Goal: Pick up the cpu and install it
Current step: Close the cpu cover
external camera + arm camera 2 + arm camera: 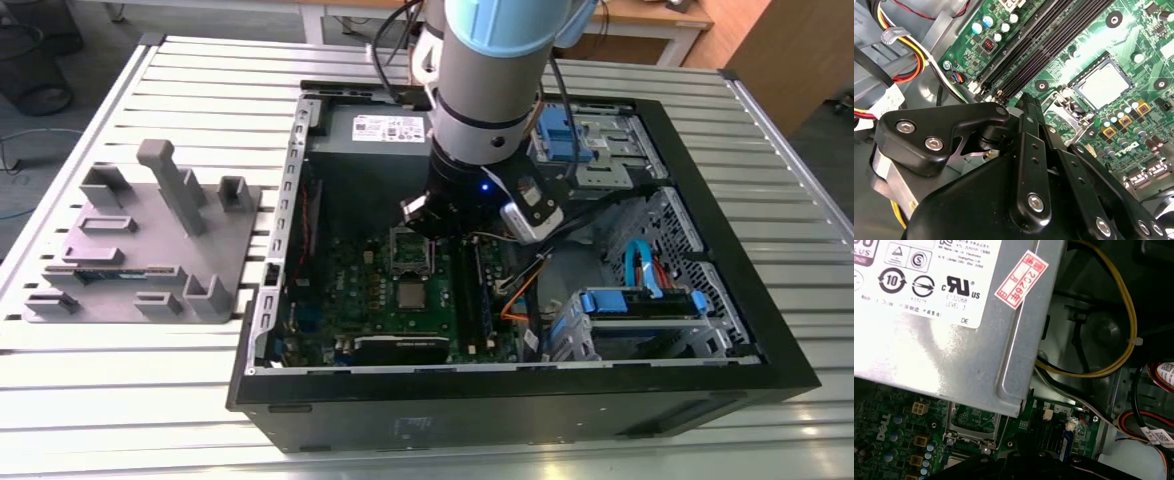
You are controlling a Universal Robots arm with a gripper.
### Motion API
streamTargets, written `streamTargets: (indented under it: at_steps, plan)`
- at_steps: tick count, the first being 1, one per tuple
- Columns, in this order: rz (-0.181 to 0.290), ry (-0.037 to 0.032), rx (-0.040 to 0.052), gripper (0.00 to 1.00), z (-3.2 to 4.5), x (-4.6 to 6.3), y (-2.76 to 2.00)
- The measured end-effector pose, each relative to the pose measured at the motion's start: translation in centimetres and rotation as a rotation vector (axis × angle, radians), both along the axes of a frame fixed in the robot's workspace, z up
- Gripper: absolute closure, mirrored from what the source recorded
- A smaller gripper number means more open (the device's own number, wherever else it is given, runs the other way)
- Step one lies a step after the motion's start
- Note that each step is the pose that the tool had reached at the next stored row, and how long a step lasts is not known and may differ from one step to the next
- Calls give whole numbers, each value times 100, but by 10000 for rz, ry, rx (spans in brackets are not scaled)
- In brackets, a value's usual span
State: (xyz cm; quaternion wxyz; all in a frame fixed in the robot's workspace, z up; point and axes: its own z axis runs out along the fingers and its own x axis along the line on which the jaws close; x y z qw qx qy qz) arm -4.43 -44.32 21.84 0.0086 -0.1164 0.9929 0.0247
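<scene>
The cpu [1102, 85] looks light, stiff, slick on top and probably fragile, so edges seem the safest hold. The pincer [1026, 105] hovers near it; its jaws are shut.

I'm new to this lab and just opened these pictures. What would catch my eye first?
The big robot arm pointing down into an open black computer case on a slatted metal table. Near its gripper, the green motherboard carries the shiny silver cpu in its socket. A grey fixture tray sits at the exterior view's left.
</scene>
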Motion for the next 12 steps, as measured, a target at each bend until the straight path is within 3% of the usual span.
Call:
streamTargets:
  at_steps: [3, 12]
  plan:
    - [207, -1, 8, 89, -8, 4, 4]
    - [245, 0, 8, 89, -12, 5, 25]
